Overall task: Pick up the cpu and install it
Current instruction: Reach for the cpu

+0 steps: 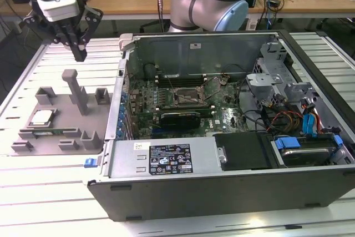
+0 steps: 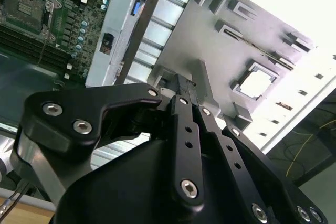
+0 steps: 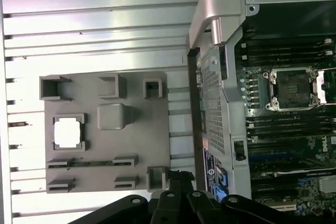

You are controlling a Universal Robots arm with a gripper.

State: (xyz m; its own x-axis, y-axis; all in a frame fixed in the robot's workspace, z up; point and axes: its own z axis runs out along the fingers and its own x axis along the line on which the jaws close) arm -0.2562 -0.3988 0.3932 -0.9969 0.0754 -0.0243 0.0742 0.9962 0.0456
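CPU (image 1: 41, 117) location: seated flat, silver face up, in a square pocket of the grey fixture tray (image 1: 64, 116), which lies on the slatted table (image 1: 33, 187). In the exterior view the tray sits at 9 o'clock of the open computer case (image 1: 166, 190). In both wrist views the CPU (image 2: 257, 85) (image 3: 69, 132) appears as a bright square framed by the pocket walls of the tray (image 2: 210, 40) (image 3: 136, 140). Tool condition: the gripper (image 1: 79, 54) hangs in the air at about 1 o'clock of the CPU in the exterior view, well apart from it and clear of the tray. Its dark fingers are pressed together at the tips, with nothing between them and nothing touching them. In the second wrist view the gripper (image 2: 181, 81) shows the same clenched, unloaded condition, and in the first wrist view the gripper (image 3: 176, 174) points toward the tray edge nearest the case. An upright post (image 1: 75, 90) stands on the tray just beside the fingertips as seen in the exterior view, at 2 o'clock of the CPU. Target area: the motherboard socket (image 1: 186, 97) (image 3: 291, 88) lies inside the case with its frame visible, at about 3 o'clock of the CPU in the exterior view. Markings: a black printed label (image 1: 163, 159) is fixed to the metal cover at 6 o'clock of the socket. A small blue label (image 3: 212, 169) sits on the case wall facing the tray.
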